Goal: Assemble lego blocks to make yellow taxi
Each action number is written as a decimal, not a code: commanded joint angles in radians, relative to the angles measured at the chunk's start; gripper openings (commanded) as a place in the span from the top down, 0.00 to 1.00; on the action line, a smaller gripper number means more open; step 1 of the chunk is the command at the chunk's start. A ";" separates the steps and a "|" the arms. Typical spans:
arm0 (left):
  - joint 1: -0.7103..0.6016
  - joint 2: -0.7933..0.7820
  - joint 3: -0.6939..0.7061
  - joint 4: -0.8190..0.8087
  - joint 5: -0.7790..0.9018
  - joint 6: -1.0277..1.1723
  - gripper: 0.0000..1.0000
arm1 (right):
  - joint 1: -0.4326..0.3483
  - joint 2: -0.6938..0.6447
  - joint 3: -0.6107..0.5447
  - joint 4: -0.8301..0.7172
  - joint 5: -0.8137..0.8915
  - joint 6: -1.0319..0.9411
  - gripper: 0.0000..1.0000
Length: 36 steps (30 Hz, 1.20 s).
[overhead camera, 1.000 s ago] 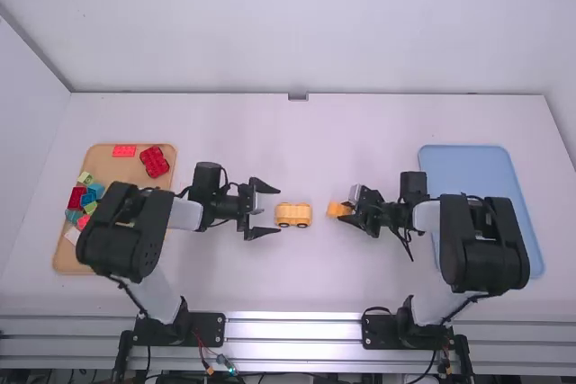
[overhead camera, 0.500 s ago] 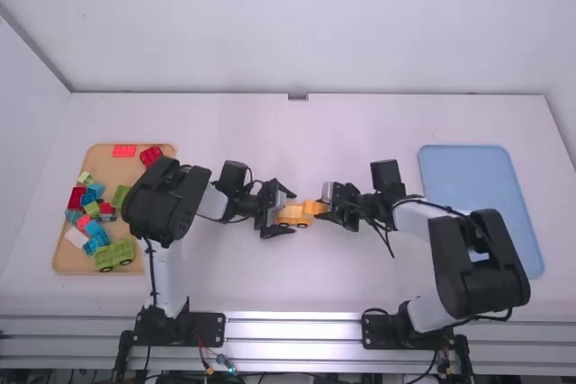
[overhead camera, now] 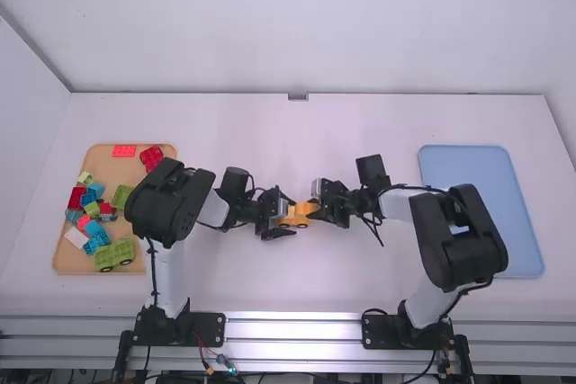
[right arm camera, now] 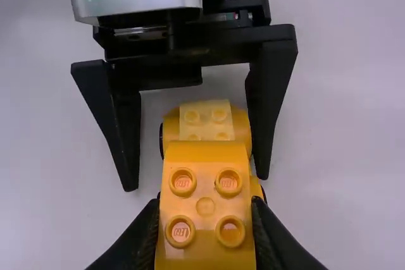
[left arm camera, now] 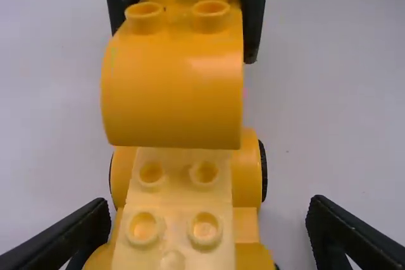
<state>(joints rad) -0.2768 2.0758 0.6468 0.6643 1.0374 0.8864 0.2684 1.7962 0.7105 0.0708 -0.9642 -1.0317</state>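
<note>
My left gripper [overhead camera: 286, 219] is open around the yellow wheeled base [overhead camera: 291, 222] at the table's middle. In the left wrist view, the fingers of the left gripper [left arm camera: 205, 229] stand apart on either side of the studded base [left arm camera: 178, 203]. My right gripper [overhead camera: 319, 209] is shut on a curved yellow block [overhead camera: 307, 208]. In the right wrist view, the right gripper [right arm camera: 205, 207] pinches this block [right arm camera: 205, 203] by its sides, studs up. The block overlaps the base from above in both wrist views; whether they touch, I cannot tell.
A tan tray [overhead camera: 126, 170] at the left holds several red, blue and green blocks, partly behind the left arm. A blue tray [overhead camera: 463, 168] stands at the right, near the right arm. White walls rise behind the table.
The right gripper has moved left with the curved block, from beside the base to over it. The left gripper has come right, its fingers now around the base.
</note>
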 commanded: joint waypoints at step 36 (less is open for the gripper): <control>-0.005 0.015 0.026 -0.089 -0.025 0.118 0.45 | 0.094 0.011 0.030 0.023 0.033 0.000 0.85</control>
<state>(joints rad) -0.2779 2.0758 0.6365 0.6380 1.0252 0.9371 0.3489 1.7969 0.7204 0.0875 -0.9550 -1.0466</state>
